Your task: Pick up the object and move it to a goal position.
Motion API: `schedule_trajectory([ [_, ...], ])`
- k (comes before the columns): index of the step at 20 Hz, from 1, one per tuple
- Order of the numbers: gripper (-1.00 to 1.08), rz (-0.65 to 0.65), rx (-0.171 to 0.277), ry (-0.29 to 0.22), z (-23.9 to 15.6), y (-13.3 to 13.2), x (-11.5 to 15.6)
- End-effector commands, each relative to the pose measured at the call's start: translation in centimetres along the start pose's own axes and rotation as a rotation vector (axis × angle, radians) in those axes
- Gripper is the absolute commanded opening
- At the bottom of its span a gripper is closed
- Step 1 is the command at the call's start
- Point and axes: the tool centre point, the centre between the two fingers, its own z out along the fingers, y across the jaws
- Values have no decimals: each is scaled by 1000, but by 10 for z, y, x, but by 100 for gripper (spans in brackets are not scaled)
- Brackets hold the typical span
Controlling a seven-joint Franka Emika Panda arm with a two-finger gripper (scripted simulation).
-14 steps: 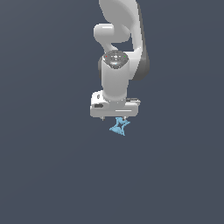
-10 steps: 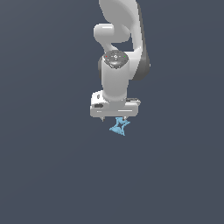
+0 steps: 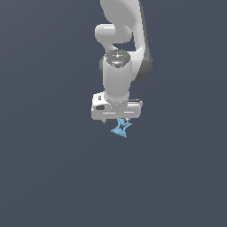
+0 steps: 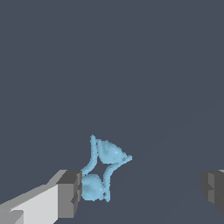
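White arm (image 3: 119,53) coming straight down from the top of the exterior view, wrist pointed at the flat dark grey floor (image 3: 48,168). Gripper (image 3: 115,120) low over that floor, its broad white body square to the camera, two short dark fingertips just poking out beneath. Right below and a touch toward the exterior view's right — the star (image 3: 120,128), small, light blue, thin pointed arms splayed out, clearly narrower than the gripper body above it. Upper points of the star tucked up between the fingertips, lower points reaching past them toward the floor.

From the wrist view, jaws spread wide: one grey finger pad (image 4: 70,194) on a white finger at one side, the other pad (image 4: 213,190) far across at the opposite edge of the frame. Star (image 4: 101,171) sitting in the gap, but nowhere near centred — crowded hard against the first pad, one rounded blue lobe right beside it, looking like contact or the barest sliver of space; cannot tell which. Big open stretch of floor between the star and the second pad. Nothing gripped — fingers well apart, star loose between them.

Star lying with a hollow four-pointed middle, two fuller lobes, one long thin arm pointing away from the fingers, another pointing out into the open gap. Plain grey floor all around.
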Motion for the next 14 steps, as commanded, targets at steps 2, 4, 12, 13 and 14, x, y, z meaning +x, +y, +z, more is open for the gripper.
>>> schedule_trajectory([
  [2, 100, 11, 1, -1, 3, -1, -1],
  [4, 100, 26, 2, -2, 7, -3, -3],
  [12, 100, 132, 6, -7, 32, -15, -15],
  [13, 100, 150, 6, -8, 36, -16, -18],
  [14, 100, 170, 7, -10, 41, -18, -20],
])
